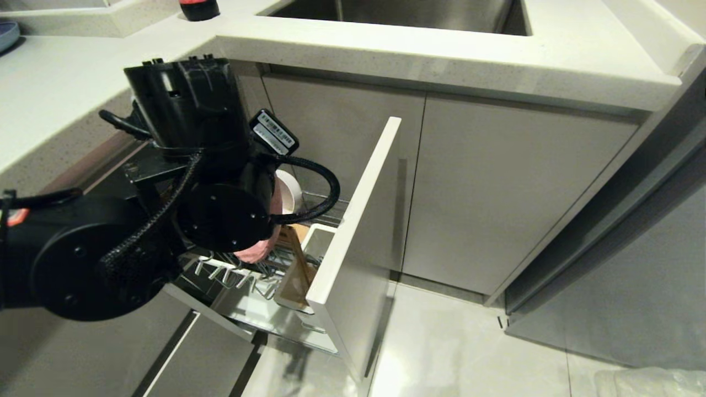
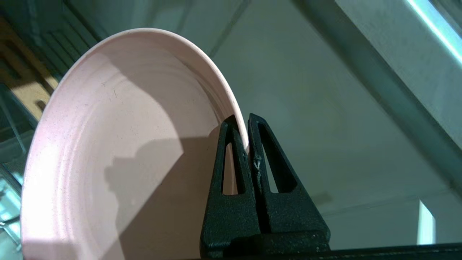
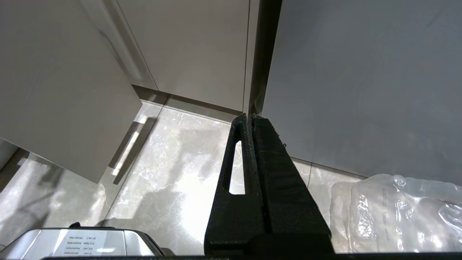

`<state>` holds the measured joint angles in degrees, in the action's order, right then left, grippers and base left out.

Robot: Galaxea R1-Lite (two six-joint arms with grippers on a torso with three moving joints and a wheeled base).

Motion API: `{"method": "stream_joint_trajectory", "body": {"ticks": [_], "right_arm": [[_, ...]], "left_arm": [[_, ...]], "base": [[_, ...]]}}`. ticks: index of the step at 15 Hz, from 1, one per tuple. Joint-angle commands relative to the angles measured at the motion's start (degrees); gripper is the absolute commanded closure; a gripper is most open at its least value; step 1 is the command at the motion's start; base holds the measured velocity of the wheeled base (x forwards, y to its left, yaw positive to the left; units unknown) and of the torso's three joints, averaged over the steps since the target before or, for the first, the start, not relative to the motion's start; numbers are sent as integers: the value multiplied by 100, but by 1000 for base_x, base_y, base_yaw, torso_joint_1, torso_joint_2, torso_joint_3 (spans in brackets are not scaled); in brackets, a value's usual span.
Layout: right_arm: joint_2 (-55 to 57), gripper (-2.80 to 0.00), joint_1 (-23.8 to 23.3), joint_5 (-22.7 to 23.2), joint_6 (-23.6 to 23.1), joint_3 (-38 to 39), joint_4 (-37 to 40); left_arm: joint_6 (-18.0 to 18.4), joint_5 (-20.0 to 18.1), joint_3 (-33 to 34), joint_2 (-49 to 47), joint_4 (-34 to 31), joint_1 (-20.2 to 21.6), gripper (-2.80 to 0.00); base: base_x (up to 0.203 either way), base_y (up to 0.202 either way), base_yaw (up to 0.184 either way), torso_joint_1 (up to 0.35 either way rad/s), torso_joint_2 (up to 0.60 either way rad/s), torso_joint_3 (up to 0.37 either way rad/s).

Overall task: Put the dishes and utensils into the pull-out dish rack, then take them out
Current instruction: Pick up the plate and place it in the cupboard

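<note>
Left wrist view, your left tool (image 2: 248, 124) clamped on the pink plate's (image 2: 108, 144) rim, above the pulled-out dish rack (image 1: 287, 275), your right tool (image 3: 249, 121) pressed together, parked over the floor (image 3: 173, 162).

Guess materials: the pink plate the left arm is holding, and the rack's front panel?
Pink plate: matte, faintly speckled, with concentric rings and a thin rim. It looks like wheat-straw plastic or melamine, though matte ceramic is possible. Front panel of the pull-out rack: flat, smooth pale grey with a crisp white edge, probably laminated board.
</note>
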<state>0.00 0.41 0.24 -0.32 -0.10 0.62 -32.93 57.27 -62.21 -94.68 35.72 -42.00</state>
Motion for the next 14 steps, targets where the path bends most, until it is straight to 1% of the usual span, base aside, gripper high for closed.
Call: {"method": "stream_joint_trajectory", "body": {"ticks": [1,5,9,12,14], "right_arm": [[-9,0,2,2,-3,1,-1],[-9,0,2,2,-3,1,-1],[-9,0,2,2,-3,1,-1],[-9,0,2,2,-3,1,-1],[-9,0,2,2,-3,1,-1]], "left_arm": [[-21,76,141,38,177,86,0],[-22,121,289,62,486,262,0],[-47,118,344,-1,583,350,0],[-5,109,324,-153,1013,491,0],[-12,109,332,-156,1025,504,0]], "base": [[0,0,0,0,0,0],[0,0,0,0,0,0],[0,0,0,0,0,0],[0,0,0,0,0,0],[0,0,0,0,0,0]]}}
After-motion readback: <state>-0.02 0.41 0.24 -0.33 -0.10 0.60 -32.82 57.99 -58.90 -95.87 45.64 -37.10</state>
